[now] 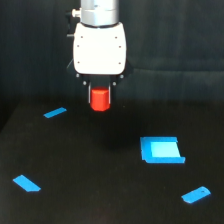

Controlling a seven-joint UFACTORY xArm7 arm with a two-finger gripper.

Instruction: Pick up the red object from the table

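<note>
Gripper (100,99) gripping red hexagonal block (101,100) between fingers, holding it clear above black table (90,170). Block hanging directly under white gripper body, flat blue pieces lying well apart.

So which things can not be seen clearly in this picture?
- Tool: in the exterior view its fingers merge with the dark background, so contact with the small red-orange hexagonal block is unclear.
- Block's underside: exactly how far it is above the matte black table cannot be told.
- Arm: cut off by the top edge.
- Flat blue pieces, like the largest: blurred, exact shapes uncertain.
</note>
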